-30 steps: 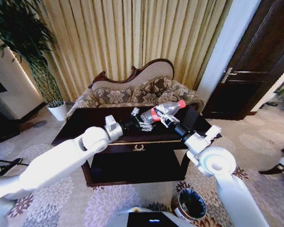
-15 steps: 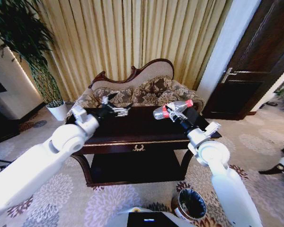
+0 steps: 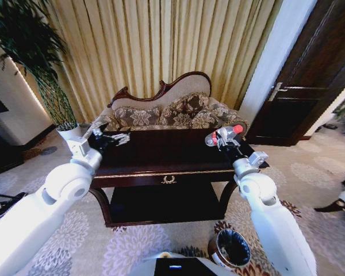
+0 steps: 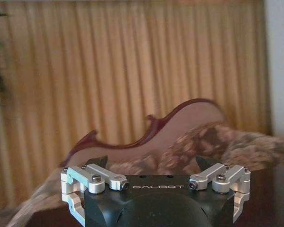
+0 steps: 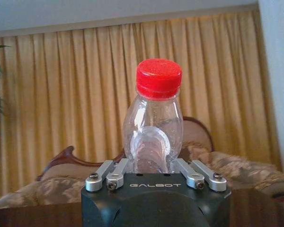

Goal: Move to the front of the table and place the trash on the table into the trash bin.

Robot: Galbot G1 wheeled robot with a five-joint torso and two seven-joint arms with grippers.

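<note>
The dark glossy table (image 3: 161,154) with a gold emblem on its front stands straight ahead. My right gripper (image 3: 221,141) hovers over its right end, shut on the trash, a clear plastic bottle (image 3: 225,134) with a red cap. In the right wrist view the bottle (image 5: 153,118) stands up between the closed jaws of the right gripper (image 5: 154,163). My left gripper (image 3: 116,138) is over the table's left end, and the left wrist view shows this left gripper (image 4: 151,165) open and holding nothing. The trash bin (image 3: 233,247), round with a black liner, stands on the carpet at the lower right.
A carved sofa (image 3: 167,115) with floral cushions sits right behind the table, before gold curtains. A tall plant in a white pot (image 3: 71,135) stands at the left. A dark door (image 3: 310,86) is at the right. Open carpet lies around the bin.
The left gripper has swung away from the bottle to the table's left end. The right gripper has carried the bottle to the right, over the table's right end.
</note>
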